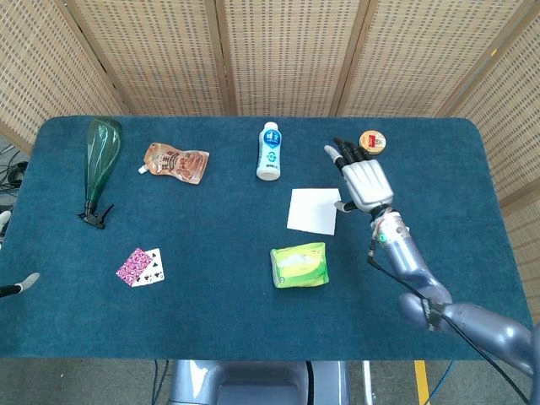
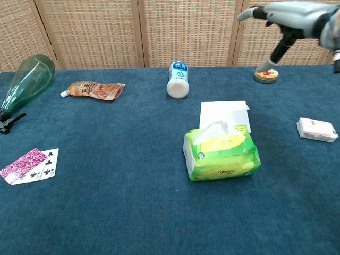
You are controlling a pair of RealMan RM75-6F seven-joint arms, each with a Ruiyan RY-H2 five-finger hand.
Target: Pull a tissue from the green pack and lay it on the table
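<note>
The green tissue pack (image 1: 299, 265) (image 2: 222, 154) lies on the table with a white tissue tuft sticking out of its top. A single white tissue (image 1: 313, 210) (image 2: 225, 113) lies flat on the cloth just behind the pack. My right hand (image 1: 364, 179) (image 2: 283, 17) hovers above and to the right of the tissue, fingers spread and holding nothing. My left hand shows only as a fingertip (image 1: 23, 283) at the left edge of the head view; its state is unclear.
A white bottle (image 1: 269, 152) lies behind the tissue. A round tin (image 1: 372, 141) sits at the back right and a small white packet (image 2: 316, 129) at the right. A green spray bottle (image 1: 99, 164), a snack pouch (image 1: 175, 162) and playing cards (image 1: 141, 267) lie on the left.
</note>
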